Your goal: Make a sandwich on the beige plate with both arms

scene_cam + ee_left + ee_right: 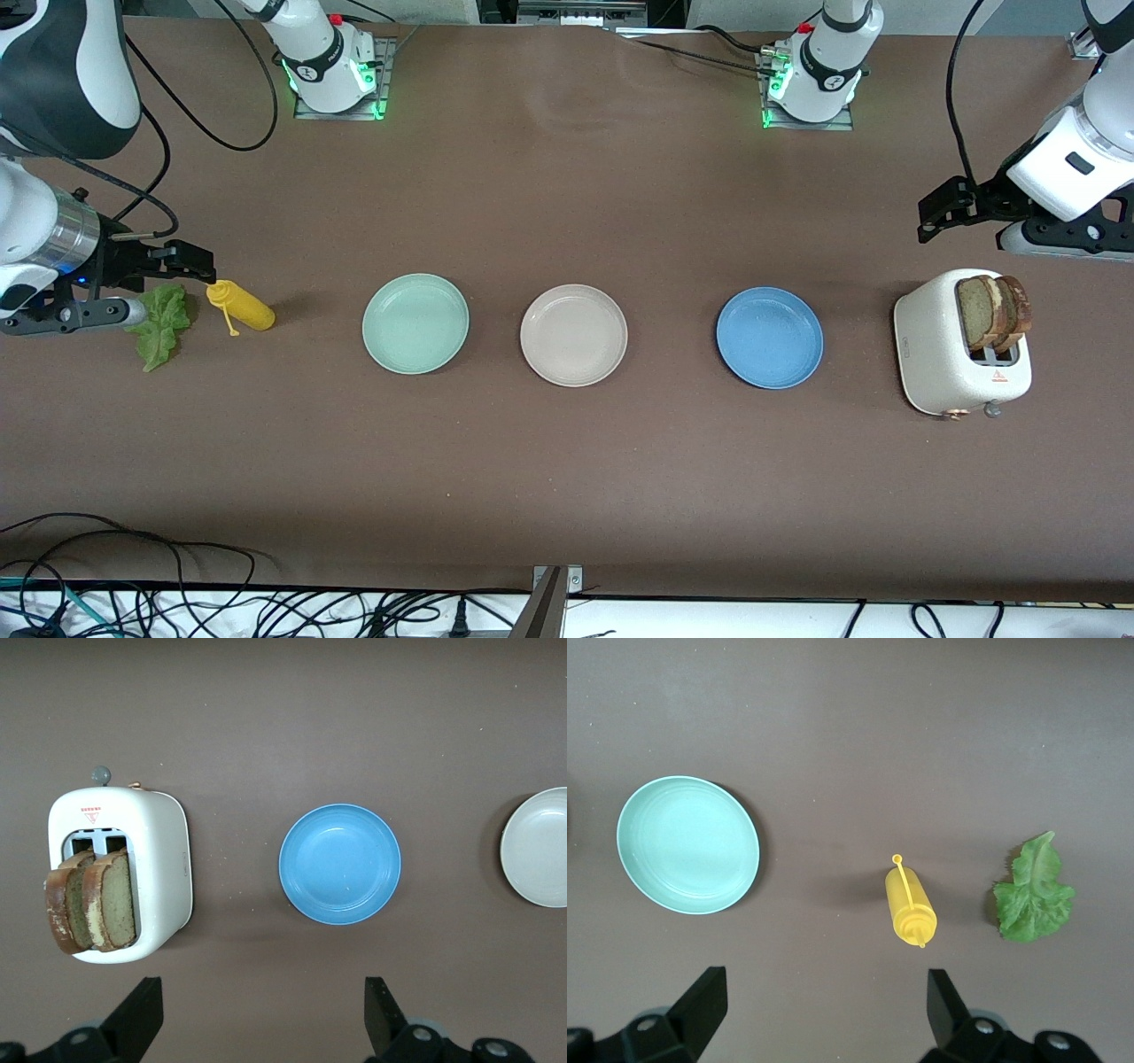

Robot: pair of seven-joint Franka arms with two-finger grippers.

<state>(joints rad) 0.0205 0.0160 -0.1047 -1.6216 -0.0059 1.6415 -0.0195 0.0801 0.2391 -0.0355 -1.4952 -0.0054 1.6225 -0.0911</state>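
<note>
The beige plate sits bare in the middle of the plate row; its edge shows in the left wrist view. Two bread slices stand in a white toaster at the left arm's end. A green lettuce leaf lies on the table at the right arm's end. My left gripper hangs open and holds nothing, over the table by the toaster. Open too, my right gripper hovers over the table beside the lettuce.
A mint green plate and a blue plate flank the beige one. A yellow squeeze bottle stands upright between the lettuce and the mint plate. Cables run along the table's near edge.
</note>
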